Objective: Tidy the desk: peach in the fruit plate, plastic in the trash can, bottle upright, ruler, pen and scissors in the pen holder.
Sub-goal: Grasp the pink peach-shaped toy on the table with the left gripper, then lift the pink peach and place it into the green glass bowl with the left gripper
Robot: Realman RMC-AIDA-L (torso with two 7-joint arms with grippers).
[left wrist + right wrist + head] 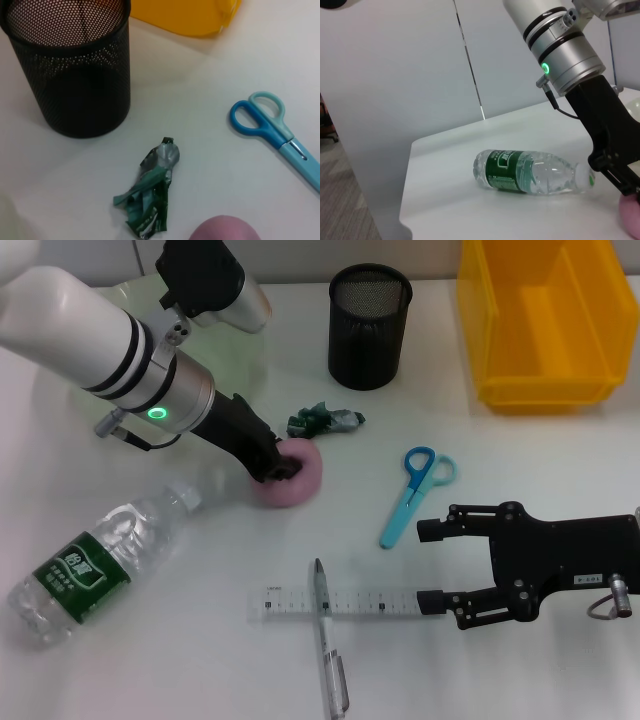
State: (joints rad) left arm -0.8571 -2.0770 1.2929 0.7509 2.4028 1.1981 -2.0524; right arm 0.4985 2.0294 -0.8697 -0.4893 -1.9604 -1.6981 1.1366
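My left fingers (pixel 272 468) clamped on peach (pixel 297 475) — plastic scrap (pixel 322 420) just beside it. Right fingers (pixel 430 565) apart, idle near scissors (pixel 414 492).

White desk (pixel 200 660), pale panelled wall (pixel 395 75)

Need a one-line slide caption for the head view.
Left gripper on the peach; right gripper open above the ruler.

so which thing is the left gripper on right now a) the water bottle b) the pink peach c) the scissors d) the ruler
b: in the head view the left gripper is down on the pink peach, while the scissors, the lying water bottle and the ruler sit apart from it.
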